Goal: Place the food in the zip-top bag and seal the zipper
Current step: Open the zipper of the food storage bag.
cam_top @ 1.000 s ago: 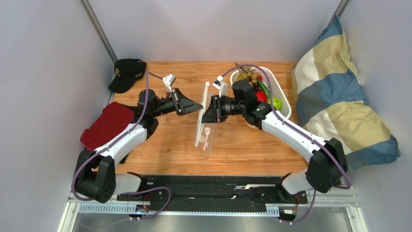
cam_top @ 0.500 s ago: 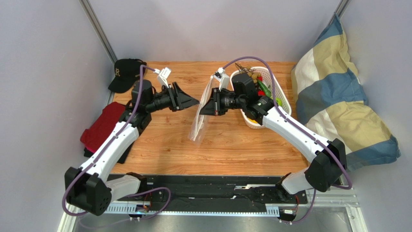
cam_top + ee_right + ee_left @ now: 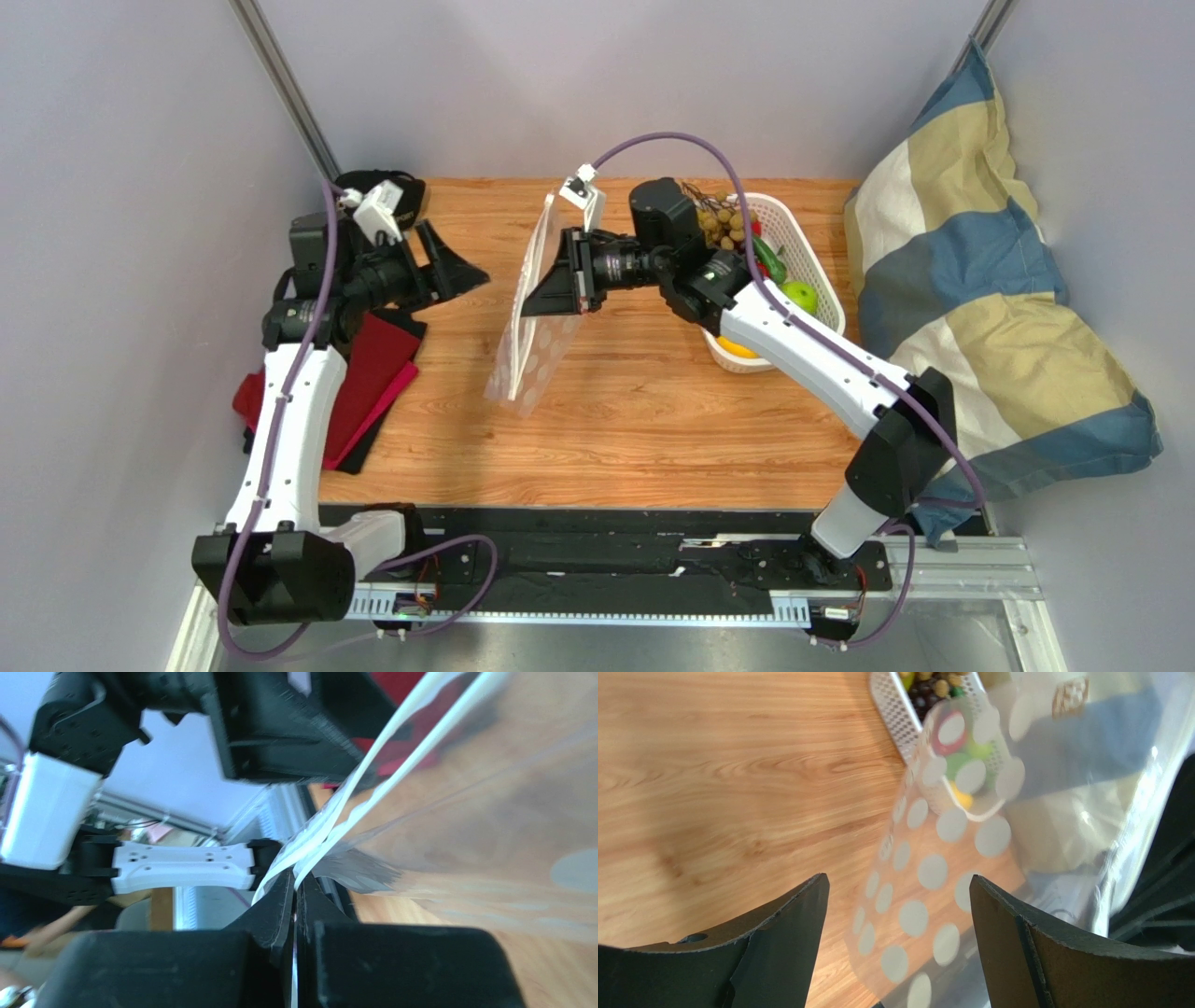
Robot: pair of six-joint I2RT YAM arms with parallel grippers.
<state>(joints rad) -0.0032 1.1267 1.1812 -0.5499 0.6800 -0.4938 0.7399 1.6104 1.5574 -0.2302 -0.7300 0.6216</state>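
At upper centre, right pincer (image 3: 558, 273), gripping the zip-top bag (image 3: 525, 343), swung it left while the open, empty left pincer (image 3: 457, 266) retreated, leaving food (image 3: 800, 296) unbagged.

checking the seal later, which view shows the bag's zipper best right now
The right wrist view: the zipper shows close up as two pale strips pinched in the right gripper. The top external view shows the zip-top bag's dotted body as well as its thin white edge; the left wrist view shows mostly its dotted body.
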